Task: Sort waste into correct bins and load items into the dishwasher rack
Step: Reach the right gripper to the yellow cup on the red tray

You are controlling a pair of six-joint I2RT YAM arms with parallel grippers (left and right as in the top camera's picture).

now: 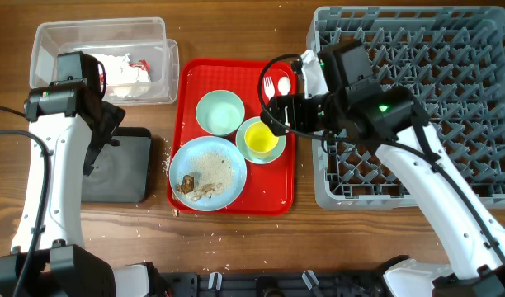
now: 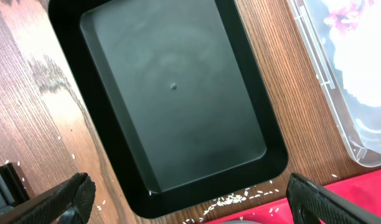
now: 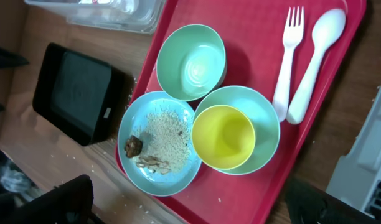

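Note:
A red tray (image 1: 277,194) holds a blue plate (image 1: 228,161) with rice and food scraps, a green bowl (image 1: 219,111), a yellow cup (image 1: 260,139) in a second green bowl, and a white fork (image 1: 269,86) and spoon (image 1: 284,84). The grey dishwasher rack (image 1: 450,99) stands at the right. A black bin (image 1: 120,165) and a clear bin (image 1: 100,37) stand at the left. My left gripper (image 2: 190,199) is open and empty above the black bin (image 2: 172,87). My right gripper (image 3: 190,202) is open and empty above the tray (image 3: 253,37), over the cup (image 3: 223,137).
The clear bin holds white crumpled waste with red marks (image 1: 120,70). Rice grains (image 2: 234,199) lie scattered on the wooden table between the black bin and the tray.

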